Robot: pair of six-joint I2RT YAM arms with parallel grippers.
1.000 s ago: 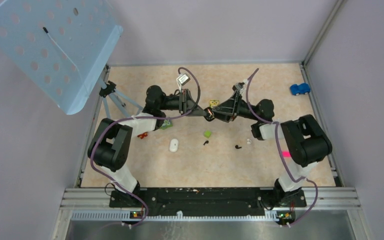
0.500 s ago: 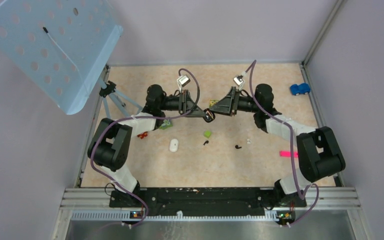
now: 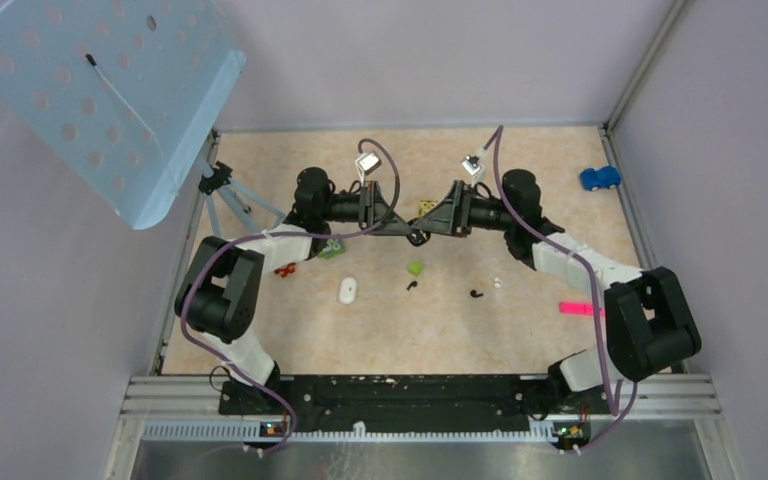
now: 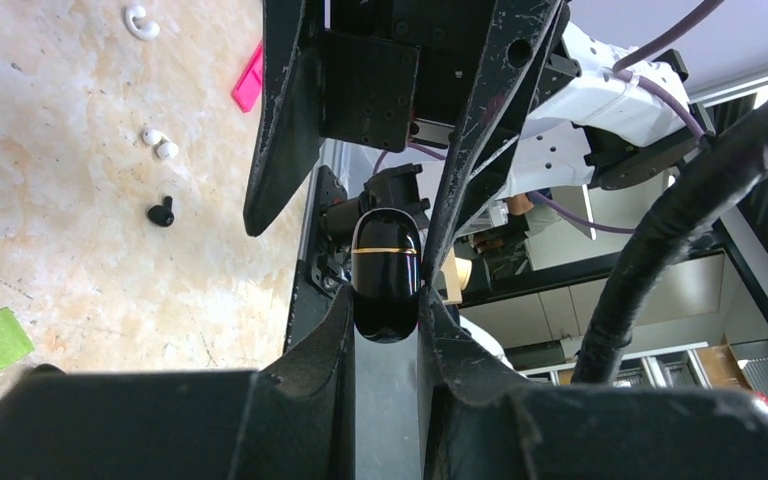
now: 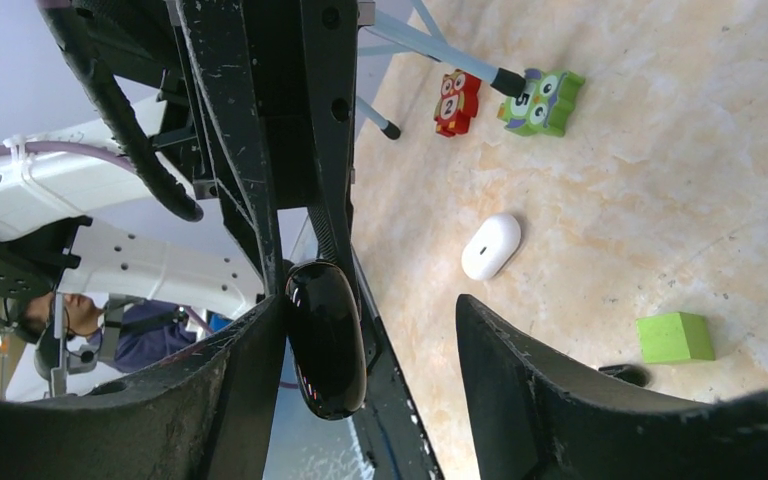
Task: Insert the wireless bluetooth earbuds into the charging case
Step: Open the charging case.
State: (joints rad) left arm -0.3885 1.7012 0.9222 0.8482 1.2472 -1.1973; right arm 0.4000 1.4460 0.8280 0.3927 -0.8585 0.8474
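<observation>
A glossy black charging case (image 4: 386, 275) with a gold band is held above the table with its lid closed, my left gripper (image 4: 387, 300) shut on its lower end. My right gripper (image 5: 370, 305) faces it from the other side and stands open. The case (image 5: 326, 338) lies against one of its fingers, with a wide gap to the other. In the top view both grippers meet at the case (image 3: 418, 237) in mid-table. Two black earbuds (image 3: 411, 286) (image 3: 476, 294) lie on the table in front. One earbud (image 4: 161, 212) shows in the left wrist view, another (image 5: 622, 374) in the right wrist view.
A green cube (image 3: 416, 268) and a white oval case (image 3: 348, 290) lie near the earbuds. Small white buds (image 4: 158, 143) and a pink piece (image 3: 572, 308) sit to the right. Owl toys (image 5: 544, 100), a tripod (image 3: 225, 190) and a blue car (image 3: 599, 178) are farther out.
The right arm swung its elbow out to the right and turned its open gripper at the case. The left arm and the case stayed put.
</observation>
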